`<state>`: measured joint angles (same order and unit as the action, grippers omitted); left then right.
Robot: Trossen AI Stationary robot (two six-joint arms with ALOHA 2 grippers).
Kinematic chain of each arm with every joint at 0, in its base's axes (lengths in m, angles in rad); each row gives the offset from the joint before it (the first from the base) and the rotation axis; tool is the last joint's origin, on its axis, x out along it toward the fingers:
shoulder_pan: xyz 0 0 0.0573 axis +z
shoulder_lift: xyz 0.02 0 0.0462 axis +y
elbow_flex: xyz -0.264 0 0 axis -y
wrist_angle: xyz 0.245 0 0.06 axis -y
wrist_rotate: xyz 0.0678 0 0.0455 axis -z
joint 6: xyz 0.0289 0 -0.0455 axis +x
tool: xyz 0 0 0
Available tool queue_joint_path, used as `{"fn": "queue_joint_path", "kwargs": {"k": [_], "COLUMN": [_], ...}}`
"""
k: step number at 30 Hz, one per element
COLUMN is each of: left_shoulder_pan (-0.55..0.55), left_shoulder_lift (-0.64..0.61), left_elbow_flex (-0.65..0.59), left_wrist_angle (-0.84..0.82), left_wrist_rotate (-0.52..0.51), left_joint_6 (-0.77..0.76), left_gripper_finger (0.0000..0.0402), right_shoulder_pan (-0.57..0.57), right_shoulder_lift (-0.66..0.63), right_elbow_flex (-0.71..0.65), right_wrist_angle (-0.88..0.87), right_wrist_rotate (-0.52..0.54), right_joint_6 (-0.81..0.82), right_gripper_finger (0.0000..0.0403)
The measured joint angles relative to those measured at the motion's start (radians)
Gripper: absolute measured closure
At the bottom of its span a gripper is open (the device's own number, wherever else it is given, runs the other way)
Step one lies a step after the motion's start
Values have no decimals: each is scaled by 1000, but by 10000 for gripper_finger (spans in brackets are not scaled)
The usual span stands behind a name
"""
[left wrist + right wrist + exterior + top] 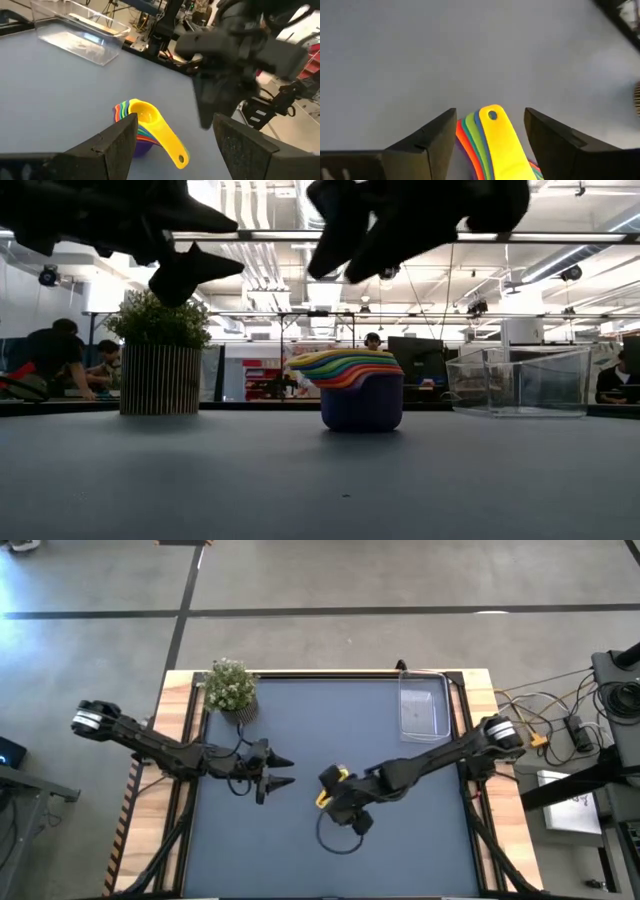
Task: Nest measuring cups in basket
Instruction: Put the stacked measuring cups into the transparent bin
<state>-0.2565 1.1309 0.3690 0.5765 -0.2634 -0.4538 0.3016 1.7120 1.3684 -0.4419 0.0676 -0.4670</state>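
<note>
Beyond the right gripper (341, 802), well off toward the table's (300, 850) far right corner, the basket (424, 706) sits empty: a clear, thin-walled bin, rigid but probably light enough to skid if a load is dropped against its side. Directly below that gripper stands the stack of cups (353, 388), all nested, the widest dark blue one at the bottom and the yellow cup (146, 112) on top, with the fanned handles (492, 142) lying between its spread fingers (427, 142). Those fingers stand apart on either side of the handles and hold nothing. The left gripper (278, 771) hovers a short way off on the other side of the stack, its fingers likewise parted and empty, pointing toward it. As a judgement, the stack is hard, smooth plastic, light and stiff, so it should not crush, but the cups could slip apart or the top ones lift free if only the upper handles are pinched. Closing across the whole bundle of handles, near the bowls, looks the surest hold.
</note>
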Motion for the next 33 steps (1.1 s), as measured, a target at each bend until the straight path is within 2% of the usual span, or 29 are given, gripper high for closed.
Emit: {"fn": "queue_joint_path", "kwargs": {"k": [10,19,23,27,33], "left_shoulder_pan": [0,0,0,0,0], "left_shoulder_lift": [-3,14,24,27,17], "left_elbow_flex": [-11,-12,-11,-11,-11], "left_wrist_angle": [0,1,2,1,7], "left_wrist_rotate": [0,0,0,0,0], "left_joint_6": [8,10,15,15,23], "left_gripper_finger": [160,160,160,160,160], "right_shoulder_pan": [-54,-86,-104,-133,-187], "right_shoulder_lift": [158,169,170,169,172], "right_elbow_flex": [151,181,186,196,183], "right_wrist_angle": [-234,-257,-249,-217,-43], "right_wrist_rotate": [-25,-26,-59,-104,-125], "right_joint_6": [-66,-151,-174,-110,144], "right_gripper_finger": [176,176,176,176,176]}}
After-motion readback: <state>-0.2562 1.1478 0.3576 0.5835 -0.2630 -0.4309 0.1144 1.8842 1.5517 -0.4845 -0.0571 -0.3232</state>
